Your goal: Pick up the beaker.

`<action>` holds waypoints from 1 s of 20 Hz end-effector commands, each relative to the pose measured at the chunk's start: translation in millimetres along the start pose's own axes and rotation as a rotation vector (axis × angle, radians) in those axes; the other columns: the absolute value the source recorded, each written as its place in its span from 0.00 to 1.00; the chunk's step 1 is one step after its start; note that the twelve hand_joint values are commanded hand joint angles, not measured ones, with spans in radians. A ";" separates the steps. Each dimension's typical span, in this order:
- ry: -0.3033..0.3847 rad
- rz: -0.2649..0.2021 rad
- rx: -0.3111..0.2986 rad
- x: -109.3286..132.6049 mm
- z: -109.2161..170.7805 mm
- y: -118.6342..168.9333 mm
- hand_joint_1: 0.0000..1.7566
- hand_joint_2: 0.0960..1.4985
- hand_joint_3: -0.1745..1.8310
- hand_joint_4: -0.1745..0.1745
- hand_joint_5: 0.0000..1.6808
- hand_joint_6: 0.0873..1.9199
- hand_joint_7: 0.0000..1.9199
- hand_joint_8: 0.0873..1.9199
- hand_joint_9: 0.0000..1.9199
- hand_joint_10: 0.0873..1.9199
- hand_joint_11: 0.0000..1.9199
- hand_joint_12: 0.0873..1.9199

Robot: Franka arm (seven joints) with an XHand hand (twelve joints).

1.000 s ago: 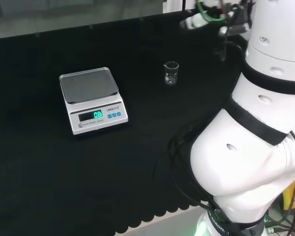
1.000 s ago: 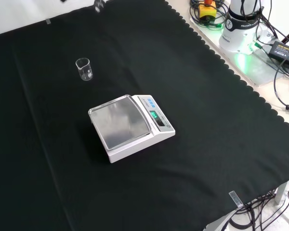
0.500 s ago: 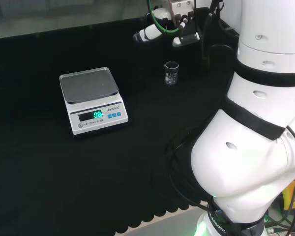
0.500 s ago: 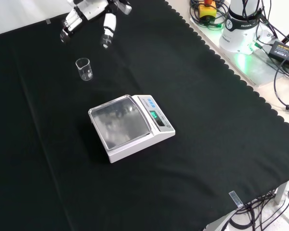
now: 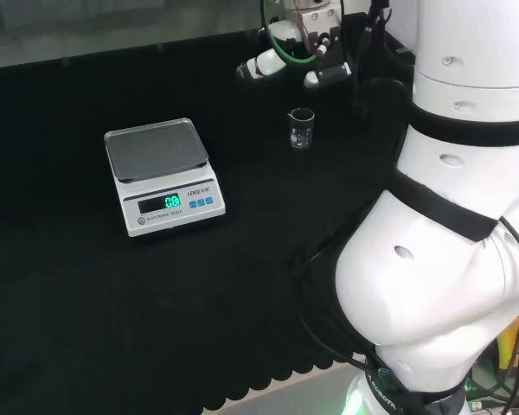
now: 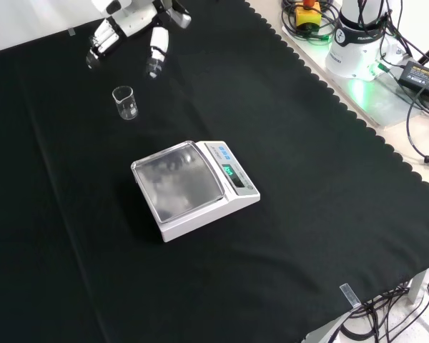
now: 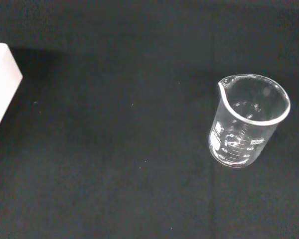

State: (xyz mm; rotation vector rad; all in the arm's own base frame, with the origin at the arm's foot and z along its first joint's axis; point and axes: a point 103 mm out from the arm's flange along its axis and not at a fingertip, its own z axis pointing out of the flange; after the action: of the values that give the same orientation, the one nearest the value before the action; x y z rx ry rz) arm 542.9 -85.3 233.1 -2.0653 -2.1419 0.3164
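Since a second ago my hand (image 6: 132, 32) has swung in over the far part of the bench (image 6: 329, 214); across the last half second it has barely shifted. Seen from the front it hangs above the cloth at about 12 o'clock from the beaker (image 6: 126, 103), apart from it and touching nothing, with its fingers (image 6: 156, 46) relaxed and spread, pointing down toward the cloth. From the head view my hand (image 5: 298, 54) sits at roughly 12 o'clock from the beaker (image 5: 301, 129), with my own white arm links rising at the right.

The beaker stands upright on the black cloth, small and of clear glass with printed graduation marks. Through the wrist camera the beaker (image 7: 249, 120) looks empty, its pouring spout on the rim side facing the scale's white corner (image 7: 2, 94).

A digital scale (image 6: 194, 187) with a bare steel pan and a lit green display rests at about 5 o'clock from the beaker in the front view, well apart from it.
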 end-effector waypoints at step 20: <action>-0.084 0.107 0.122 -99.1 70.3 40.5 0.11 0.51 0.11 0.32 0.16 0.00 0.06 0.32 0.07 0.41 0.12 0.79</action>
State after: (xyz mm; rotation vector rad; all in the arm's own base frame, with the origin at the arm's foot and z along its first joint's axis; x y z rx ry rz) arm 576.3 -148.0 170.0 -2.1328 -2.0571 0.4990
